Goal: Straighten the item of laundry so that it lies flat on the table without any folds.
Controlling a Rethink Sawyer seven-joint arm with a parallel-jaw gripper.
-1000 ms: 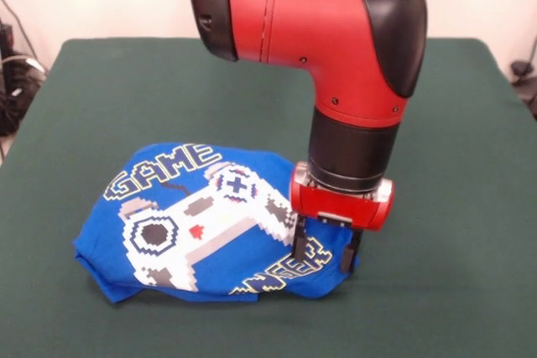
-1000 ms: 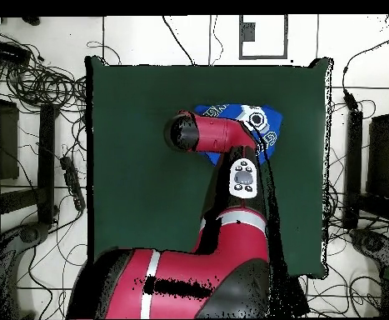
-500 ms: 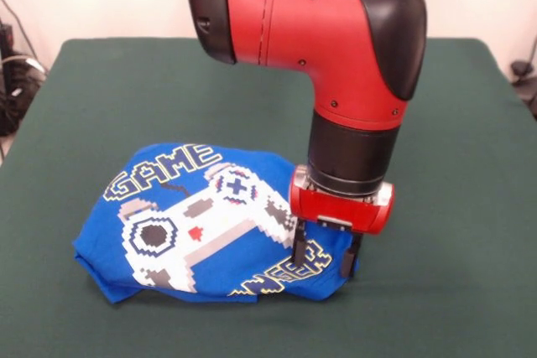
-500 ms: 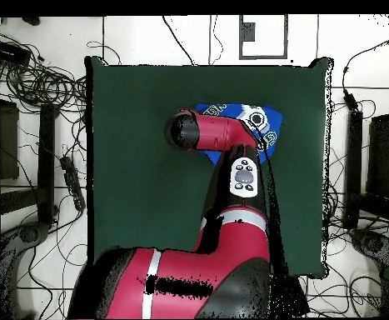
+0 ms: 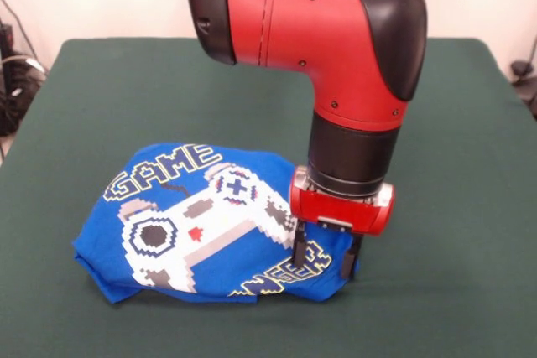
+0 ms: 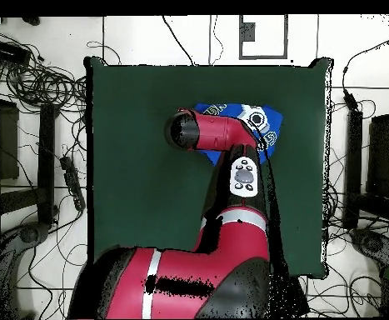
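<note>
The gripper (image 5: 324, 257) stands with fingers spread astride the crumpled shirt's (image 5: 197, 224) edge, the rest bunched beside it on the table (image 5: 436, 140).

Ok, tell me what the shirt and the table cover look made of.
Shirt: soft knit fabric, probably cotton, matte; it rumples into rounded folds, and its print looks flat. Table cover: dark green felt-like cloth, matte, with no shine.

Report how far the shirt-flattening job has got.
Done: little. The blue T-shirt lies bunched on the green table, its lower lettering folded under and no sleeves spread. In hand: the tool is down at the shirt's right edge, fingers open either side of the cloth, no grip visible yet. Left: grip that edge, pull it outward, then smooth the remaining folds.
</note>
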